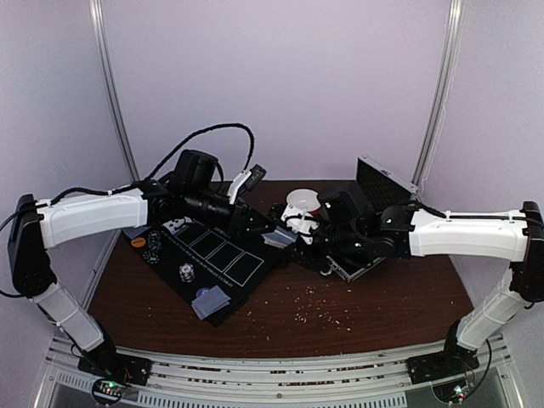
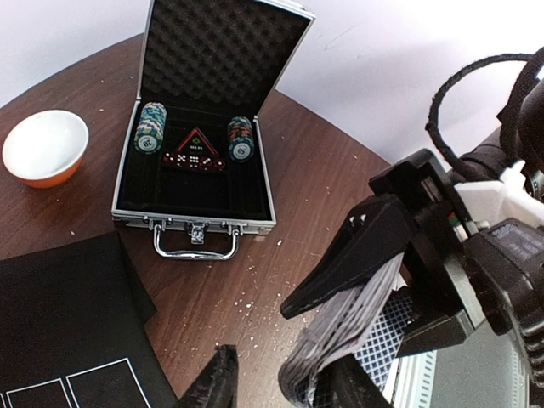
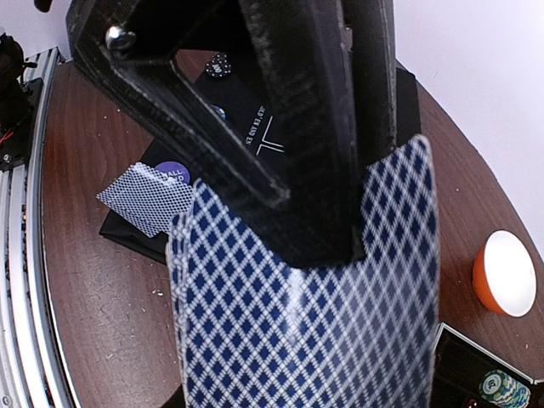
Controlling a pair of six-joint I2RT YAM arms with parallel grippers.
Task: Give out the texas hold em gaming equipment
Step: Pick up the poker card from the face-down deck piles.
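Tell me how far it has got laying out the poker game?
Partly done: cards, a purple disc and some chips lie on the black mat. The right tool grips the deck, with the left tool beside it. Still left: most of the mat's outlined card boxes are bare and two chip stacks wait in the case.

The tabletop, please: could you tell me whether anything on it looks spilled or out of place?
Yes. Pale crumbs are scattered across the brown tabletop in front of the open silver case, beside the black mat, like spilled debris. Also, cards lie askew over the mat's near corner.
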